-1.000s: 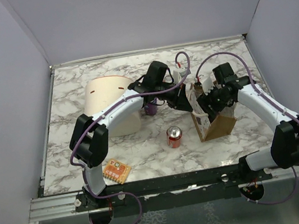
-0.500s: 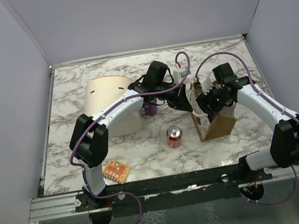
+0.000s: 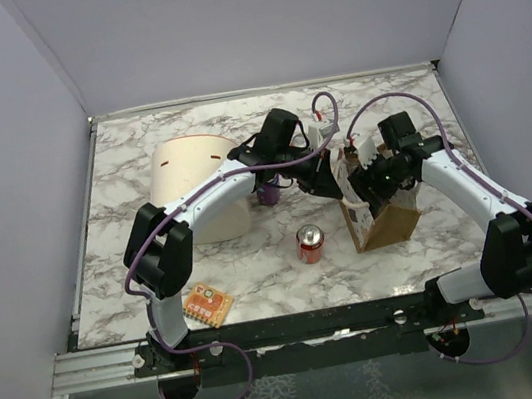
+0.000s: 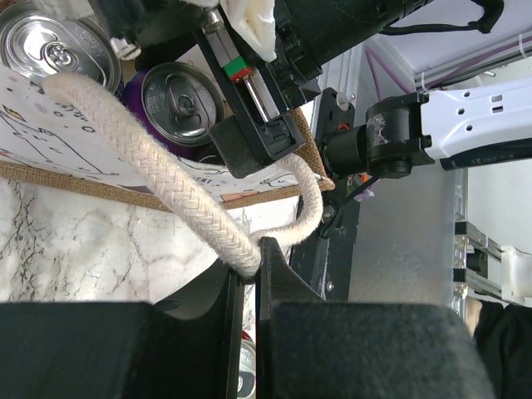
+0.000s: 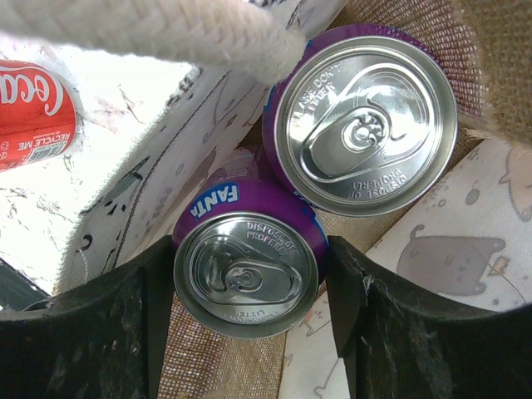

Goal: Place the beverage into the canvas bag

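Patience is what this step wants from me. My right gripper [image 5: 246, 291] clamps the purple Fanta can [image 5: 245, 268] from both sides, and that can sits inside the canvas bag [image 3: 392, 225], just beside a second purple can [image 5: 362, 125] standing there. My left gripper [image 4: 249, 268] is pinched shut on the bag's rope handle [image 4: 158, 179], pulling that side outward so the mouth gapes.

The Fanta can stands upright: its long axis runs vertical, lid and pull tab face up into my wrist camera, and its base points down at the bag floor. Whether the base touches the floor, I cannot tell.

To do this well, I judge I should lower straight along that axis, with no tilt toward the neighbouring can, and let go only when the base is seated. The bag wall and the other can crowd my fingers, so I should part the jaws only a little and then rise straight up. My left grip should hold the handle until the right arm is out, or the bag may tip.
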You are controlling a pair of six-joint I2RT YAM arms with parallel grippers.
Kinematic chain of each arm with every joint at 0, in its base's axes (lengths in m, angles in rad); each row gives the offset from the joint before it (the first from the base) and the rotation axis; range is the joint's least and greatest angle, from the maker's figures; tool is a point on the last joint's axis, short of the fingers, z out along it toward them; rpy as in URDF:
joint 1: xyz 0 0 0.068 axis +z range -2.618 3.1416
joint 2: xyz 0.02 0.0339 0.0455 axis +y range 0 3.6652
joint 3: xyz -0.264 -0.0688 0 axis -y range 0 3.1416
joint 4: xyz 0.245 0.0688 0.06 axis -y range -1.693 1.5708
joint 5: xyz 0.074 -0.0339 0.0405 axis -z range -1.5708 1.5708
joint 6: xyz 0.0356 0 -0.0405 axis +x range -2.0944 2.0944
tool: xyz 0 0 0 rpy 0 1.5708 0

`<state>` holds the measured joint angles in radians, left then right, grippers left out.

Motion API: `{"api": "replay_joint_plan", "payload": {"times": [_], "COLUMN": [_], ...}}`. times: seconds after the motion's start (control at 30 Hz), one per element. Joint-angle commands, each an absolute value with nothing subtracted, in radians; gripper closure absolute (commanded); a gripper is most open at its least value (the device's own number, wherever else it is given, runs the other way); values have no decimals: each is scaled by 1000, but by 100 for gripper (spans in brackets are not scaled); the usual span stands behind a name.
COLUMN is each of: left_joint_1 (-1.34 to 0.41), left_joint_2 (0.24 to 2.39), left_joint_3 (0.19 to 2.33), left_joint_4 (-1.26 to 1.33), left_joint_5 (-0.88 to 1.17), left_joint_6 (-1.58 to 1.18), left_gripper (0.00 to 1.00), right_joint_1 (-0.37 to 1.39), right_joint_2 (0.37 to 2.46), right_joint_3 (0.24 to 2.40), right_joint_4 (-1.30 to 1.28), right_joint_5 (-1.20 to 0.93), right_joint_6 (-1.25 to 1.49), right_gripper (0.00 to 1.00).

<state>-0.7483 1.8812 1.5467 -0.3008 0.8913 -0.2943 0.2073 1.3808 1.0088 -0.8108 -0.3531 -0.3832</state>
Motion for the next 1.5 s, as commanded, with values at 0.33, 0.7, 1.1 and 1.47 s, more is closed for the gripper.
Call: {"api": "replay_joint_plan", "payload": {"times": [0.33, 0.7, 1.1, 1.47], "left_joint_1": [-755, -756, -756, -755], "left_joint_2": [1845, 1828, 1810, 1769], "left_joint_3": [1555, 1548, 1537, 1535], "left_joint_4": [-289, -287, -276, -289], "left_joint_5": [902, 904, 925, 954], "left_joint_6": [-264, -257, -262, -224], "left_gripper": [100, 100, 100, 91], "right_joint_1": [212, 212, 212, 212], "right_joint_2": [1345, 1313, 1206, 1134], "right_joint_3": [1051, 1086, 1205, 1288], "right_joint_4": [-818, -838, -857, -820], "right_joint_5": [-412, -380, -266, -241], "right_joint_6": [-372, -361, -298, -337], "right_gripper": [27, 18, 17, 17]}}
